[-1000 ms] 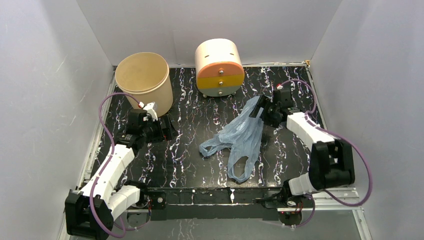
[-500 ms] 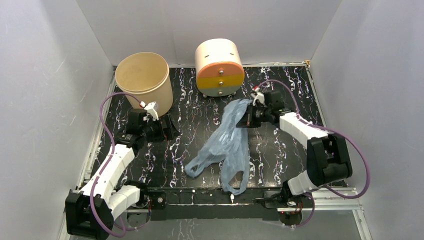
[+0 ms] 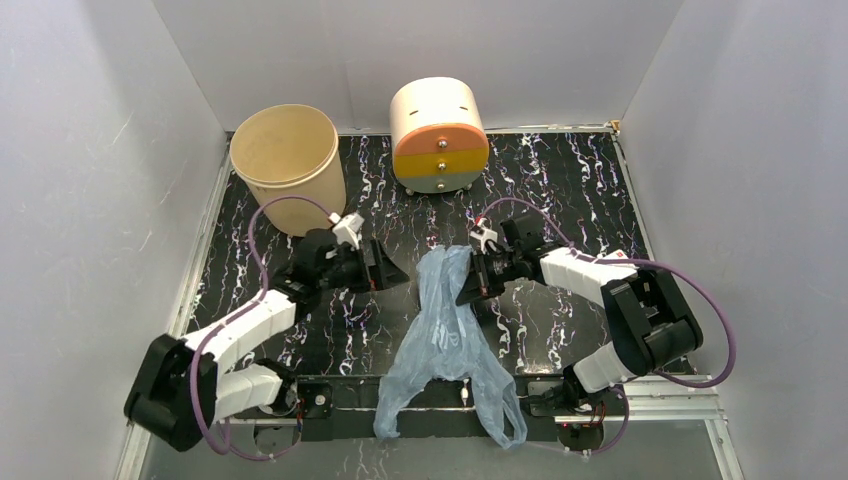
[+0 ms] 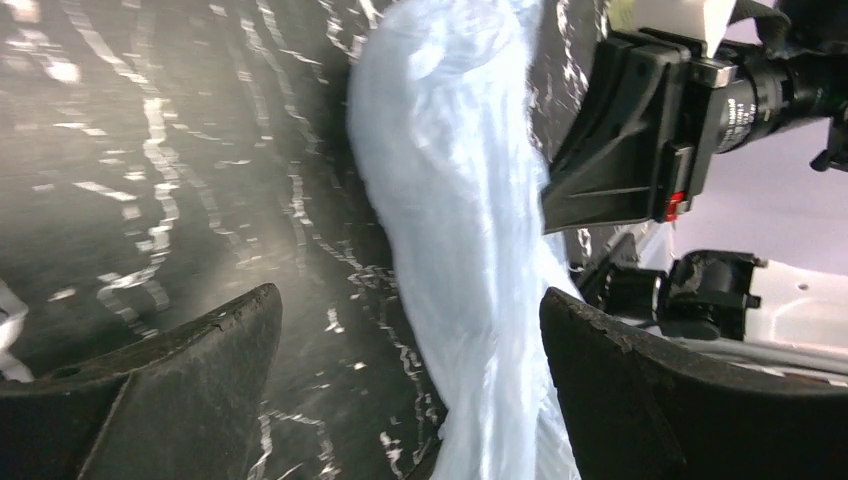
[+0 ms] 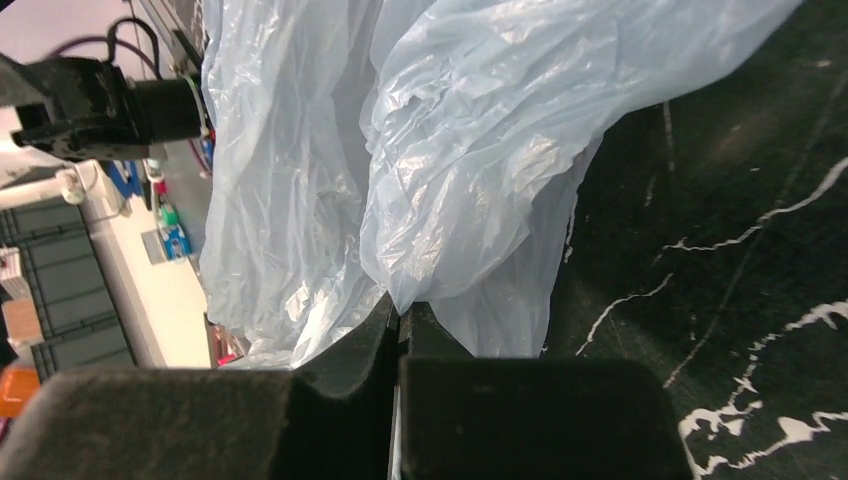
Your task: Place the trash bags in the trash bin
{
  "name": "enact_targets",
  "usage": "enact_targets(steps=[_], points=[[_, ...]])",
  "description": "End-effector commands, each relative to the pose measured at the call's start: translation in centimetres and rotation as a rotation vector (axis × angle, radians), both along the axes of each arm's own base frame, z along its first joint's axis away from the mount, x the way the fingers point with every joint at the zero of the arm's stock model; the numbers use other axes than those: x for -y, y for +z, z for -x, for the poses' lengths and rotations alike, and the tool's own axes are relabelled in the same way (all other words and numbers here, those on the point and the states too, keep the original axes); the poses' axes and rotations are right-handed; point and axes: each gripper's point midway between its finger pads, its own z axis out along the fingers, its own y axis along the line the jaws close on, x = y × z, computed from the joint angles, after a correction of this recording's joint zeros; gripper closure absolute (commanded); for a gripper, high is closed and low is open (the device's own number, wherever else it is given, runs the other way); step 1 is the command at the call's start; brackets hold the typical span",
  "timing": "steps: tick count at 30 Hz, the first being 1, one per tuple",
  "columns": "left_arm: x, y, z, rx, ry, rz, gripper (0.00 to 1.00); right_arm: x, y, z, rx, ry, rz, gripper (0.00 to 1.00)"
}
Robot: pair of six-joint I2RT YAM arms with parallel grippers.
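The pale-blue, crinkly trash bag (image 3: 440,335) hangs in the middle of the table, pinched at its top by my right gripper (image 3: 470,282). Its loops trail down over the near edge. In the right wrist view the jaws of that gripper (image 5: 400,312) are pressed together on a fold of the bag (image 5: 480,150). Just left of the bag's top, my left gripper (image 3: 397,272) stands open. In the left wrist view the bag (image 4: 450,200) runs down beside the right finger of the open left gripper (image 4: 407,300), untouched. The beige trash bin (image 3: 288,165) stands upright at the back left, its mouth open.
A cream cylinder with an orange-yellow front and knobs (image 3: 438,135) stands at the back centre, right of the bin. White walls close in the left, right and back sides. The table top (image 3: 560,190) is black with white veining.
My right gripper shut on the bag and pulled it left and nearer. My left arm swung right, away from the bin, up to the hanging bag.
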Motion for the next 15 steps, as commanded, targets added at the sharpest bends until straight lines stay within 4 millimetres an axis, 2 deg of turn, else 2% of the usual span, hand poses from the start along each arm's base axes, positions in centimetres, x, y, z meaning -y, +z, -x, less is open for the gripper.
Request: enact_targets(steps=[1, 6, 8, 11, 12, 15], points=[[4.1, 2.7, -2.2, 0.087, 0.005, 0.083, 0.02, -0.7, 0.1, 0.5, 0.041, 0.081, 0.015, 0.92], [6.1, -0.3, -3.1, 0.028, 0.014, 0.008, 0.08, -0.4, -0.6, 0.0, 0.049, 0.045, 0.067, 0.90], [6.6, -0.9, -3.0, 0.019, 0.013, 0.023, 0.17, -0.3, -0.8, -0.2, 0.049, 0.029, 0.082, 0.89], [7.1, -0.9, -2.5, 0.010, 0.009, 0.078, 0.38, 0.1, -1.2, -0.5, 0.049, -0.007, 0.110, 0.89], [7.2, -0.9, -2.4, 0.010, 0.007, 0.085, 0.41, 0.1, -1.2, -0.5, 0.049, -0.012, 0.110, 0.89], [7.5, -1.1, -2.5, 0.009, 0.005, 0.097, 0.43, -0.2, -0.9, -0.3, 0.044, -0.009, 0.085, 0.88]])
